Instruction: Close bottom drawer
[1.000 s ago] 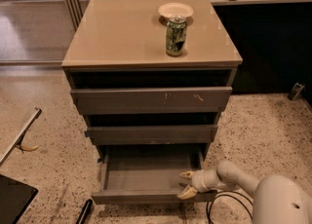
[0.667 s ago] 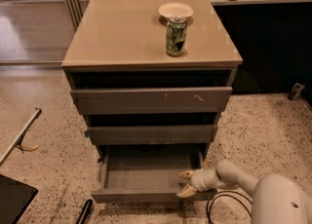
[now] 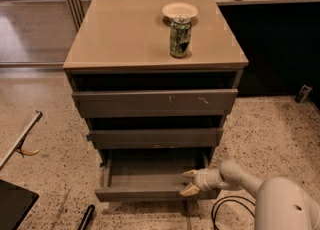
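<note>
Gripper (image 3: 189, 182) had edged slightly farther in, fingers spread and grasping nothing, set at the right end of the bottom drawer (image 3: 145, 194), which stood pulled out toward the near side, likely positioned for pushing it shut.

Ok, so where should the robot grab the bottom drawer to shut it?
It has no handle, so the best hold is probably the top edge of the bottom drawer's flat front, reached from above on the open side, then pushed inward. The gripper sits at that edge near the right end, open.
</note>
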Controlling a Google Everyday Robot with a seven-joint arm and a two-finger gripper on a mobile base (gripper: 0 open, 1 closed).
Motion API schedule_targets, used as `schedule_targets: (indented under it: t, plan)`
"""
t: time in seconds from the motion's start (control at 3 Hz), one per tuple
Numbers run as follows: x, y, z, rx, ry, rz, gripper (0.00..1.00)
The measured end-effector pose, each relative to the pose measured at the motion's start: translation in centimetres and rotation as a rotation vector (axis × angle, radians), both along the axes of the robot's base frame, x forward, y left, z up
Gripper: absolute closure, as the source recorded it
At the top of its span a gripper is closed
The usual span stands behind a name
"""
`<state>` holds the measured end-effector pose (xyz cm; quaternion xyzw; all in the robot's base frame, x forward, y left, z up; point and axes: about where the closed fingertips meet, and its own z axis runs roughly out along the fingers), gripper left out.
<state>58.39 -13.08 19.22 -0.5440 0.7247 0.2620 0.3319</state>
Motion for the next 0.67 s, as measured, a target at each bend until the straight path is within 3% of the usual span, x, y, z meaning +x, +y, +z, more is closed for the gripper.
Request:
schedule_targets:
  t: [0.33,0.67]
  plan:
    - [1.9,-0.4,0.8,-0.012,-0.025,-0.039,0.57]
    - [3.5,-0.8,1.8,-0.026,-0.049,-0.074,0.59]
